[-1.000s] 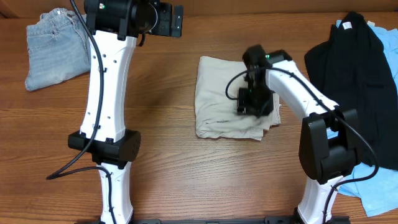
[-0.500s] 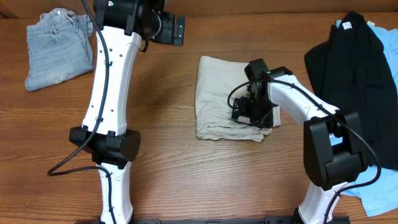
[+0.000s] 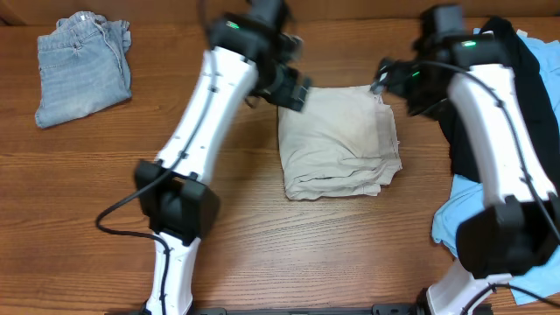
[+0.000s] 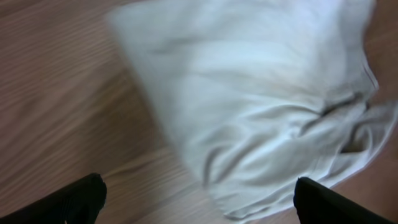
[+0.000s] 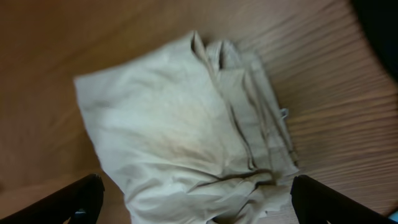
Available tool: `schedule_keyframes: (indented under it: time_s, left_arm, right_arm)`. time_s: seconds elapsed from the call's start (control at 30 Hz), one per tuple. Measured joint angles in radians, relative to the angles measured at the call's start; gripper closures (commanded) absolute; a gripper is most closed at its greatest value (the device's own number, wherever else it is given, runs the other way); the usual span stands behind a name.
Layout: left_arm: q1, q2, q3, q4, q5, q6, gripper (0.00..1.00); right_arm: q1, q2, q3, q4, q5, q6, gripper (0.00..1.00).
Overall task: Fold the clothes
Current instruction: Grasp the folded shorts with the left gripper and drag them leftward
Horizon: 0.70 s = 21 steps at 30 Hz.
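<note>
Pale beige shorts (image 3: 339, 140) lie folded into a rough square in the middle of the table. My left gripper (image 3: 291, 87) hovers over their far left corner, blurred by motion. It is open, and the left wrist view shows the shorts (image 4: 261, 106) beneath with nothing gripped between its fingertips (image 4: 84, 199). My right gripper (image 3: 391, 76) hangs over the far right corner, also open. From the right wrist the shorts (image 5: 186, 137) show stacked edges on their right side, lying free below the right gripper (image 5: 199, 208).
Folded light-blue denim (image 3: 83, 66) lies at the far left corner. A black garment (image 3: 534, 83) is spread at the right, partly behind the right arm, with a sky-blue top (image 3: 455, 219) under it. The black garment (image 5: 382, 25) also shows from the right wrist.
The right gripper opened, let go of the shorts and rose to their far right corner. The left arm swung in from the far left to the shorts' far left corner.
</note>
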Motion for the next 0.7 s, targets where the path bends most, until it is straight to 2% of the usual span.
schedule_keyframes:
  time_s: [0.3, 0.43, 0.7]
  left_arm:
    - [-0.153, 0.000, -0.281, 0.126, 0.011, 0.186, 0.00]
    - [-0.161, 0.000, -0.375, 0.200, 0.002, 0.267, 0.00]
    - [-0.140, 0.000, -0.521, 0.282, -0.138, 0.318, 0.00]
  right_arm:
    - [-0.096, -0.013, 0.019, -0.052, 0.008, -0.016, 0.00]
    - [-0.096, -0.013, 0.019, -0.053, 0.008, -0.022, 0.00]
    - [-0.096, -0.012, 0.019, -0.058, 0.008, -0.022, 0.00]
